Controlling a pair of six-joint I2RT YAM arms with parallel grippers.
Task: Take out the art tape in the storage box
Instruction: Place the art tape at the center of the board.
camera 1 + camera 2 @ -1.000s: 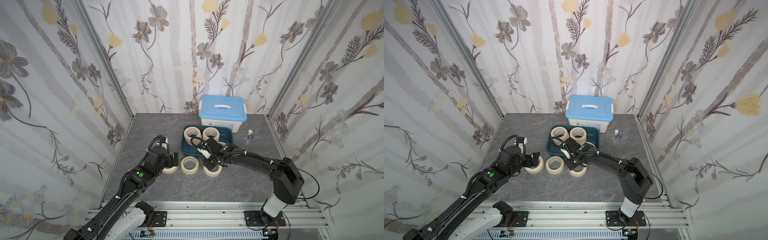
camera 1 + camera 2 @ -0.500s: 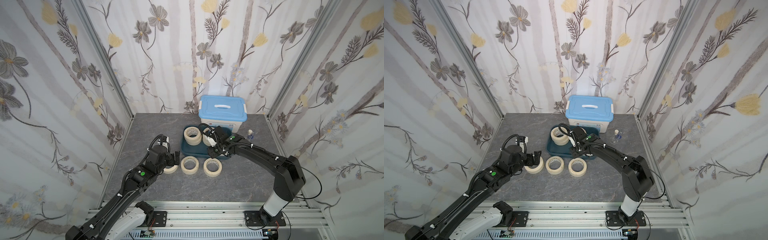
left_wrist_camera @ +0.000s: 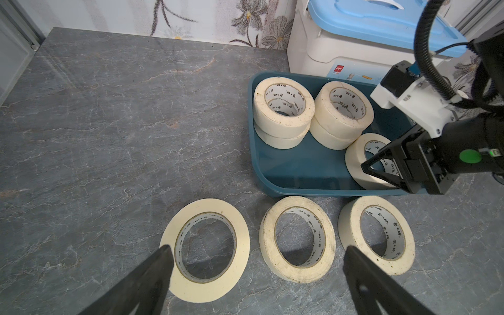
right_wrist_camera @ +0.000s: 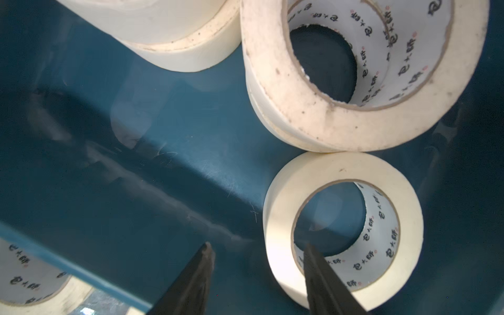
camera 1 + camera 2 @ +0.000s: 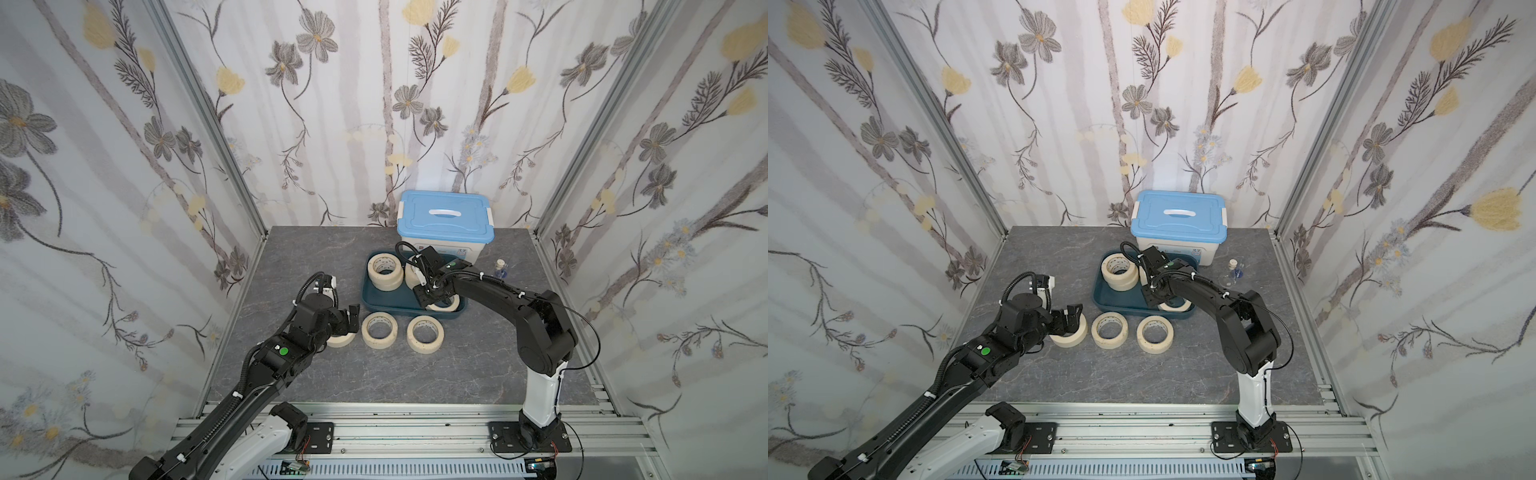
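Grey marble-patterned tabletop [image 5: 316, 266], floral wallpaper walls [image 5: 374, 104]. Shallow dark teal plastic tray [image 5: 388, 299] holds 5 cream masking-tape rolls [image 3: 327, 120]: 2 stacks [image 3: 278, 124] of 2, plus 1 single roll [image 4: 341, 166]. Right gripper [image 4: 257, 246] jaws apart, unclamped: 1 finger [image 4: 324, 281] inside single roll's core, other outside. 3 more rolls [image 3: 266, 237] lie in a row on tabletop beside tray. Left gripper [image 3: 257, 249] spread wide over leftmost, empty.

Cream tape rolls [image 3: 242, 242] here, white inside with dark print; teal tray [image 3: 300, 166]; white bin [image 3: 302, 41], blue lid [image 3: 368, 19]; grey marbled table [image 3: 109, 109]; pale floral walls [image 5: 332, 104].
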